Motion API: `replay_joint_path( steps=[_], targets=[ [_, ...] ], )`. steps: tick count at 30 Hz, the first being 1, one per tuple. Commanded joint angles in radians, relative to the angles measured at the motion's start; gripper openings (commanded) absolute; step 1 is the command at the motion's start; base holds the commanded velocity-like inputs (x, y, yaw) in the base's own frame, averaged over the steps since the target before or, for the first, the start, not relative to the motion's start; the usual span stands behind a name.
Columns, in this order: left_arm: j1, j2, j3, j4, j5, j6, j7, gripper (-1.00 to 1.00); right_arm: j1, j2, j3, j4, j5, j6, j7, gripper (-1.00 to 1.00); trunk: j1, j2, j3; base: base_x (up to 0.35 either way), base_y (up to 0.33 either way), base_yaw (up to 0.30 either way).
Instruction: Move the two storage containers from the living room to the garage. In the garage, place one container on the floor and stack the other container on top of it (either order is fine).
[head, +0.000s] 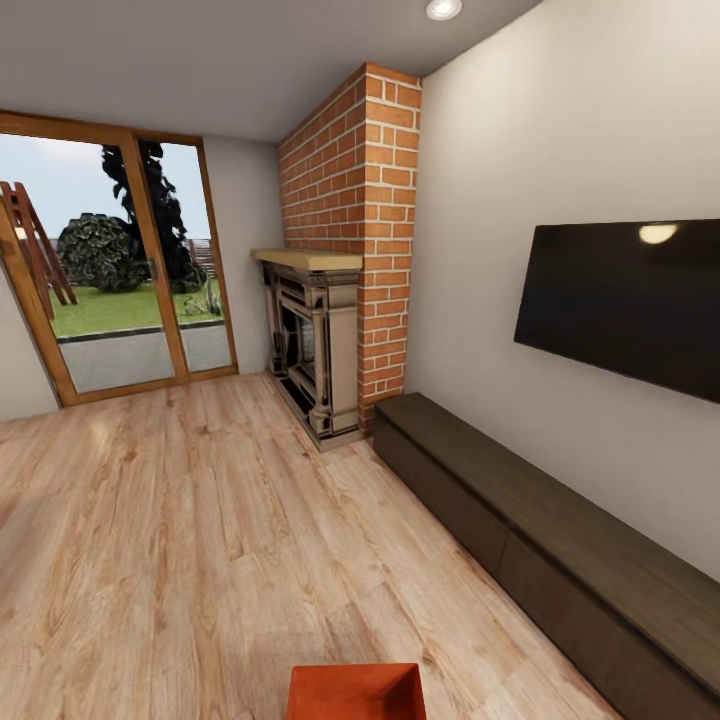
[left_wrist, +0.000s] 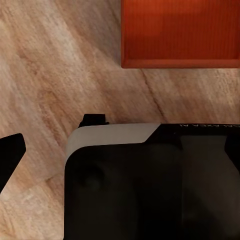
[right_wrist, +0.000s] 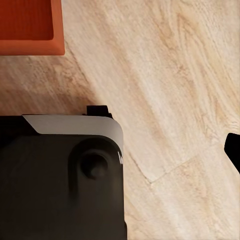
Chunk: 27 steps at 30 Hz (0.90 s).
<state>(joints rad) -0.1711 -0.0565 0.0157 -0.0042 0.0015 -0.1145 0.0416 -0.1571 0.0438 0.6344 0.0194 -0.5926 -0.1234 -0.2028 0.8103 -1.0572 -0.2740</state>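
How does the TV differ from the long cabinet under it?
The TV is black and glossy, catching a ceiling light's reflection; the cabinet is dark brown and matte, with visible wood grain. The TV hangs flat on the wall, well above the floor; the cabinet sits low on the wood floor. The cabinet runs much longer along the wall. Both are dark, rectangular and on the same wall.

wood plank floor (head: 200, 520) | orange-red container (head: 356, 692) resting on it, apparently

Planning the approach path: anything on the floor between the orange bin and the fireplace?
Bare wood plank floor only, in the head view, from the storage container at the bottom edge up to the fireplace.
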Motion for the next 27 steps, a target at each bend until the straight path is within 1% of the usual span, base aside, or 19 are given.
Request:
replay_joint_path(
  steps=[1, 15, 20, 27],
  targets=[
    [-0.001, 0.000, 0.001, 0.001, 0.000, -0.004, 0.003, 1.00, -0.001, 0.001, 0.008, 0.002, -0.008, -0.004, -0.001, 1.00, 0.000, -0.001, -0.001, 0.000, 0.000, 0.000],
    [-0.001, -0.002, 0.001, 0.001, 0.002, -0.002, 0.007, 1.00, -0.001, 0.000, 0.008, 0.002, -0.010, -0.004, -0.001, 1.00, 0.000, -0.001, -0.001, 0.000, 0.000, 0.000],
    [-0.001, -0.002, 0.001, 0.001, 0.002, -0.001, 0.005, 1.00, -0.001, 0.000, 0.008, 0.002, -0.009, -0.004, -0.001, 1.00, 0.019, -0.036, -0.017, 0.000, 0.000, 0.000],
    [-0.001, -0.002, 0.001, 0.001, 0.002, -0.001, 0.004, 1.00, -0.001, 0.001, 0.010, 0.002, 0.004, -0.005, -0.001, 1.00, 0.046, -0.085, -0.039, 0.000, 0.000, 0.000]
  ],
)
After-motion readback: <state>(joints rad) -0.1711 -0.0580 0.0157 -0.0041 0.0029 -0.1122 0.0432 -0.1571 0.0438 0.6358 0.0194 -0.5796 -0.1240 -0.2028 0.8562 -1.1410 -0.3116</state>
